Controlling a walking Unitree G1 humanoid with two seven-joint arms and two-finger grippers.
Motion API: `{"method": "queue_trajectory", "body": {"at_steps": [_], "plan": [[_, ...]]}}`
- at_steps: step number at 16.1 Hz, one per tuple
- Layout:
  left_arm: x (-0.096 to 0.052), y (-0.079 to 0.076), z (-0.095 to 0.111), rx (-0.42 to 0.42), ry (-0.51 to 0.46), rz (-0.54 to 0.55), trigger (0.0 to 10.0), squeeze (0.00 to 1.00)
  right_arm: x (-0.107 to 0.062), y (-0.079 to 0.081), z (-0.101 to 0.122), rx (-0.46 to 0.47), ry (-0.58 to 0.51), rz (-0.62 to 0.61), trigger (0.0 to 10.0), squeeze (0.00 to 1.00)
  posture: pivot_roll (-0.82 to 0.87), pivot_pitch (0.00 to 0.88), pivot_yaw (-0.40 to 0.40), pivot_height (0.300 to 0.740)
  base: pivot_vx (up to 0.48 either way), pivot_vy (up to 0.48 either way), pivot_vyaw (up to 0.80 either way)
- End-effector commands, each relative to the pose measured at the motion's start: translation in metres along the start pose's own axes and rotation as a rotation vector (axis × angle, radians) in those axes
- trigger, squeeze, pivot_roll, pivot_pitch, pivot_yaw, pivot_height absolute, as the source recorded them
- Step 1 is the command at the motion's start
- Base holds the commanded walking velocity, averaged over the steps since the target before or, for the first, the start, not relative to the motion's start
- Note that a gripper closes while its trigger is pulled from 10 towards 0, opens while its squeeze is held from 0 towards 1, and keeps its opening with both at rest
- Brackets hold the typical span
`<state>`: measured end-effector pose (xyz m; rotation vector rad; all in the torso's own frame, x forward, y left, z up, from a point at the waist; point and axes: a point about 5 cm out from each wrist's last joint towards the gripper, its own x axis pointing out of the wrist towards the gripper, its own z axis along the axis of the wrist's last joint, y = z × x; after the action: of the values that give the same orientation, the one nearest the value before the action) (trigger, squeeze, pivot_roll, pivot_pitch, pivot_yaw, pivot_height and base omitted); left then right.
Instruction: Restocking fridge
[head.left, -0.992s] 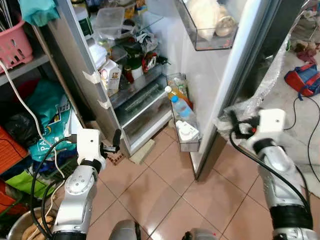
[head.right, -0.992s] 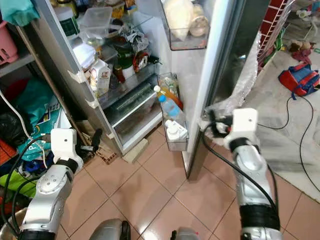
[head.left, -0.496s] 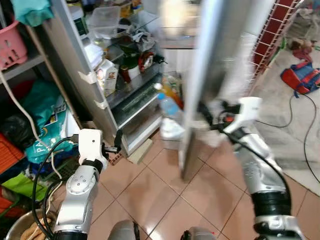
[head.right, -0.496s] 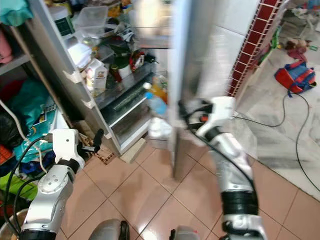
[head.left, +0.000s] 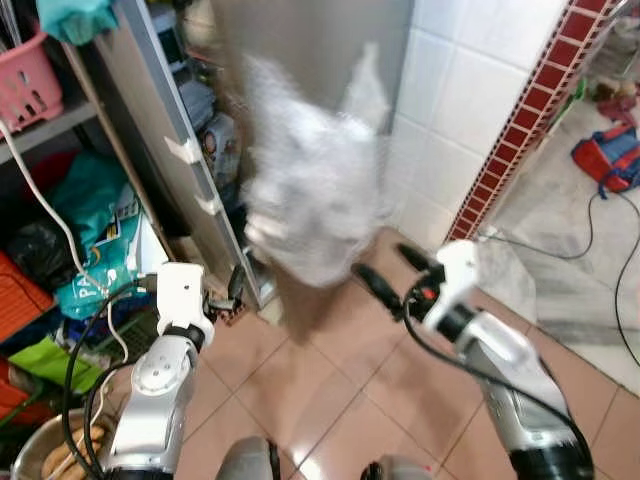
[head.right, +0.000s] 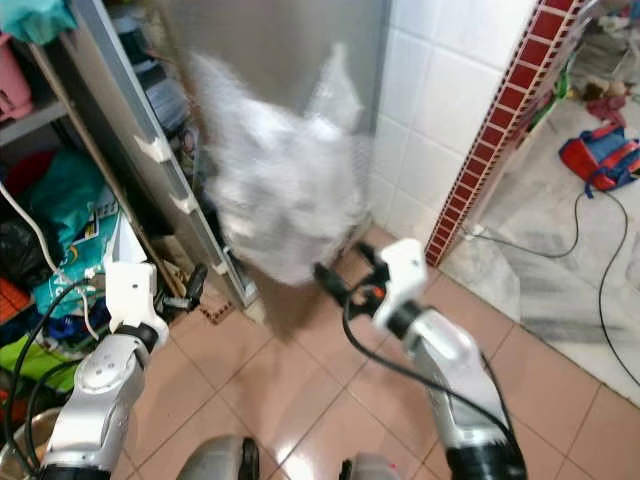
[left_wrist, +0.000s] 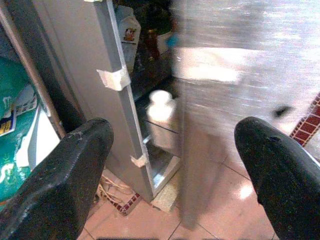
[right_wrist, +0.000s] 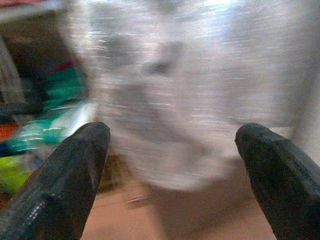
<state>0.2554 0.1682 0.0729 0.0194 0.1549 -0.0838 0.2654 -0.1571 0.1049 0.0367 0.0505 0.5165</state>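
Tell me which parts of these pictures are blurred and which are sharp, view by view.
Left eye view: the fridge door is smeared, while the red tile strip and left claw stay sharp. Left wrist view: the door is streaked, the fridge frame crisp. Right wrist view: everything past the right claw is blurred.

Take the red brick tile strip (head.left: 530, 115) running diagonally down the white tiled wall (head.left: 470, 90) as your landmark. To its right, on the pale floor, you see a red and blue bag (head.left: 610, 158) with a black cable (head.left: 615, 270) trailing below it. Far to its left, a pink basket (head.left: 28, 85) sits on a shelf, with a teal cloth (head.left: 75, 18) beside it. Under that shelf lie a teal printed bag (head.left: 95, 250), a black bag (head.left: 35, 255) and an orange crate (head.left: 18, 300). A white cord (head.left: 45, 205) hangs across them. Terracotta floor tiles (head.left: 330, 390) spread below the strip.
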Motion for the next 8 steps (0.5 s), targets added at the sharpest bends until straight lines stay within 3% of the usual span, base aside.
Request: {"method": "queue_trajectory", "body": {"at_steps": [1, 8], "plan": [[-0.002, 0.004, 0.0, 0.0, 0.001, 0.003, 10.0, 0.0, -0.003, -0.006, 0.009, -0.046, -0.049, -0.074, 10.0, 0.0, 0.03, 0.108, 0.042, 0.74, 0.0, 0.0, 0.0], [0.002, 0.0, -0.001, -0.012, 0.013, -0.047, 10.0, 0.0, -0.004, -0.018, 0.009, -0.099, -0.094, -0.36, 10.0, 0.0, 0.01, 0.1, 0.071, 0.74, 0.0, 0.0, 0.0]]}}
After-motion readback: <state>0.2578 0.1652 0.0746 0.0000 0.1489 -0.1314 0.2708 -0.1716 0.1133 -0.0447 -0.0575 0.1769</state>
